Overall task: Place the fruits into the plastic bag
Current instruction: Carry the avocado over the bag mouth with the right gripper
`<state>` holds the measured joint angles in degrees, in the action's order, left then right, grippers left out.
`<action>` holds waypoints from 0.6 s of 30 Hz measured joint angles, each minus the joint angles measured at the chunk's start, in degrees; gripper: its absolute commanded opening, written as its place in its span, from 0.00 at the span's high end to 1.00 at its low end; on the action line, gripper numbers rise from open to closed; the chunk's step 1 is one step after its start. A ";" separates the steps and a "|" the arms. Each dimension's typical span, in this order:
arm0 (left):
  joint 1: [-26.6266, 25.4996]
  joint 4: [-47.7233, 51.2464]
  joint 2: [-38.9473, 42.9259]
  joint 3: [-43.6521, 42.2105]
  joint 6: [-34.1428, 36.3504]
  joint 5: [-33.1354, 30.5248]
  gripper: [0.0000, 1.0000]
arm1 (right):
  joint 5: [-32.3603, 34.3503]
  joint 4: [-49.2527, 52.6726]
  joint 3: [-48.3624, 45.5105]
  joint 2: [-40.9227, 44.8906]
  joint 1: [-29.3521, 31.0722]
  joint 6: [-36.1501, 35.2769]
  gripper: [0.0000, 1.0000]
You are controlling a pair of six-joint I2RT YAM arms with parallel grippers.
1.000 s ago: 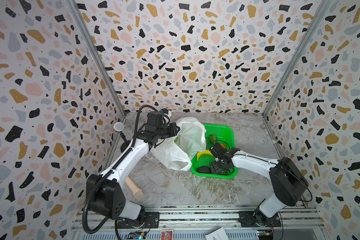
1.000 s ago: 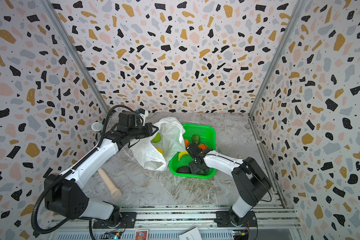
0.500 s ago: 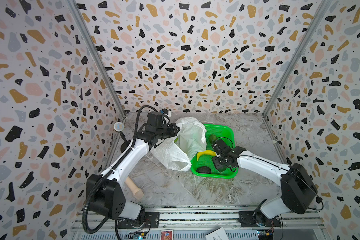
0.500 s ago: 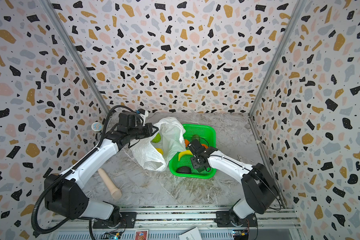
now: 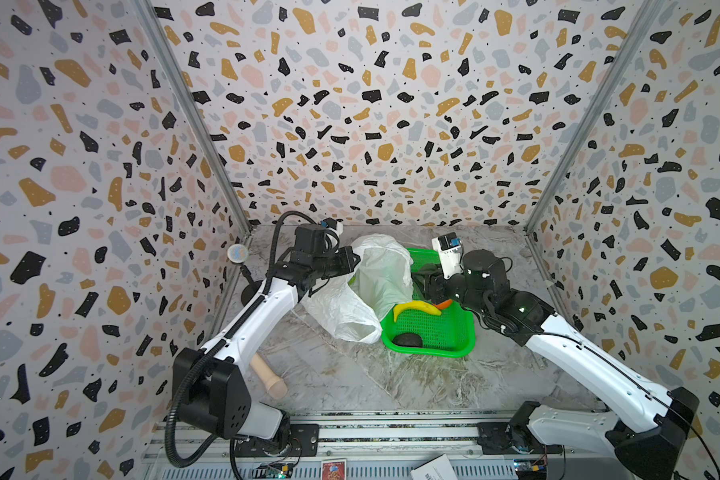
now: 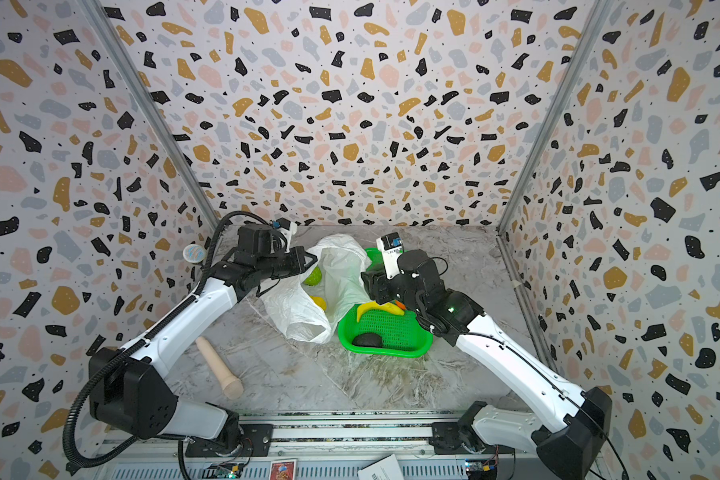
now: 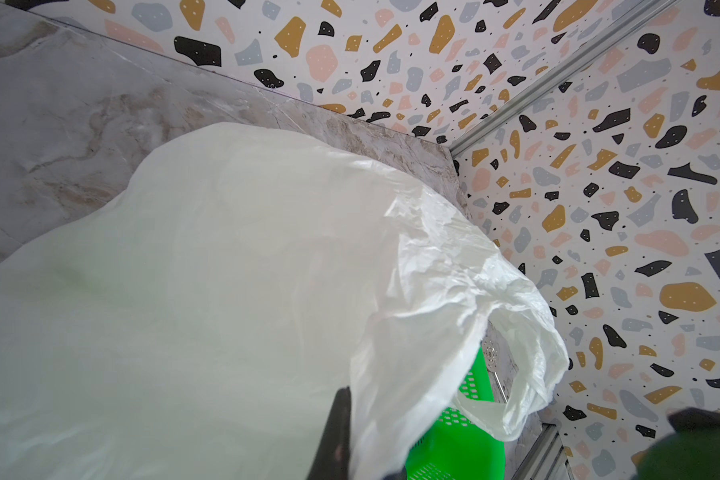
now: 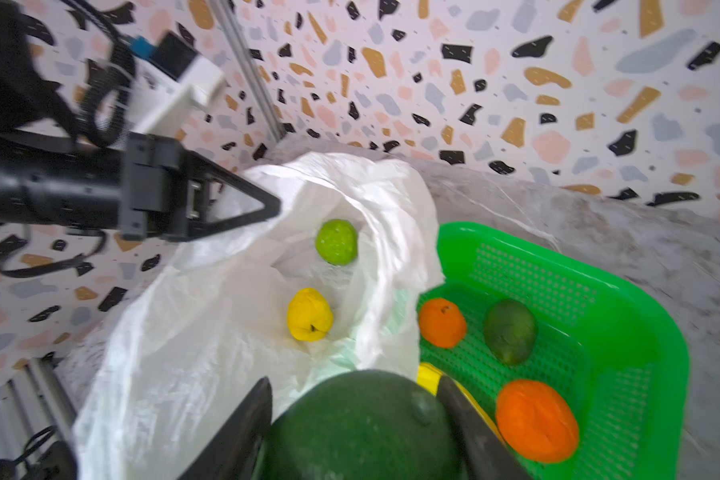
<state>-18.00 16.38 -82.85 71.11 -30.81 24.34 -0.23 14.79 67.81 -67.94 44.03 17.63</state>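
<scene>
Jaws of the right gripper [image 8: 352,390] are seen clamped on a dark avocado [image 8: 362,428], which is held over the basket [image 8: 649,332], just beside the bag [image 8: 208,332]. Across the way, the left gripper [image 8: 271,205] is shut on the bag's rim, and the mouth is held lifted and open toward the basket.

Inside the bag two fruits are spotted: a bumpy green fruit [image 8: 336,242] and a lemon [image 8: 310,314], lying apart from each other.

In the basket, an orange [image 8: 442,322] and a green avocado [image 8: 511,330] are seen side by side, with a second orange [image 8: 537,419] close by. A banana [image 5: 416,308] is shown in both top views lying across the basket floor, and a black avocado [image 5: 407,340] is found in the front corner on the bag's side.

Off to the left, a peg [image 5: 269,374] is seen lying on the table [image 5: 371,382], well apart from the bag, and a microphone [image 5: 238,252] is seen by the left wall.
</scene>
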 measured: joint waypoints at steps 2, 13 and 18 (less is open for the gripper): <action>0.00 0.00 0.00 0.00 0.00 0.00 1.00 | -1.79 -1.88 1.38 -2.29 1.68 -0.20 0.47; 0.00 0.02 0.00 0.00 0.09 -0.02 1.00 | -5.42 -3.80 9.46 -22.12 4.52 -0.87 0.44; 0.00 0.02 0.00 0.00 0.13 -0.04 1.00 | -4.31 -1.75 16.06 -31.56 4.17 -2.03 0.42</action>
<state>-18.00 16.40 -82.85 71.11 -30.68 24.29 -4.54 13.04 83.88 -99.50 48.21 15.59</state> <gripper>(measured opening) 0.047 0.597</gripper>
